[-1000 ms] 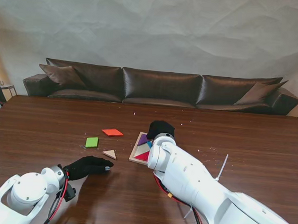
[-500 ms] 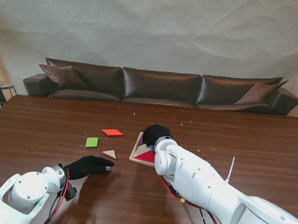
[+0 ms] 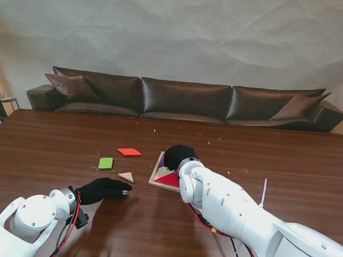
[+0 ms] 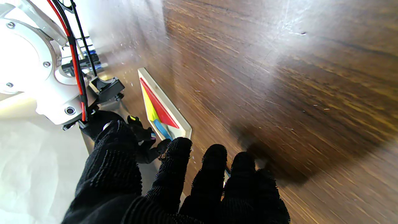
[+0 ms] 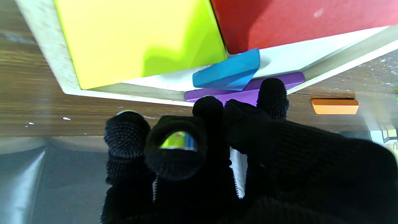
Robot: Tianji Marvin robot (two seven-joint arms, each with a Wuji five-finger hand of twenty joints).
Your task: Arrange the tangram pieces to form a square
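The wooden tray (image 3: 155, 181) lies mid-table and holds a red triangle (image 3: 170, 179), a yellow piece (image 5: 140, 40) and a tilted blue piece (image 5: 228, 73). My right hand (image 3: 178, 156) hovers over the tray's far side. Its fingertips (image 5: 272, 90) are closed on a purple piece (image 5: 248, 91) that rests across the tray's rim (image 5: 124, 91), under the blue one. An orange piece (image 3: 129, 152), a green square (image 3: 106, 163) and a tan triangle (image 3: 126, 176) lie loose to the left of the tray. My left hand (image 3: 102, 190) hovers above the table just nearer to me than the tan triangle, fingers spread, holding nothing.
A dark leather sofa (image 3: 184, 100) runs along the table's far edge. A white cable tie (image 3: 264, 191) sticks up from my right arm. Bare brown table top (image 3: 285, 163) stretches to the right of the tray.
My right hand has come a little nearer to me and leftward over the tray's far side, then almost stopped. The left hand and the loose pieces have not moved.
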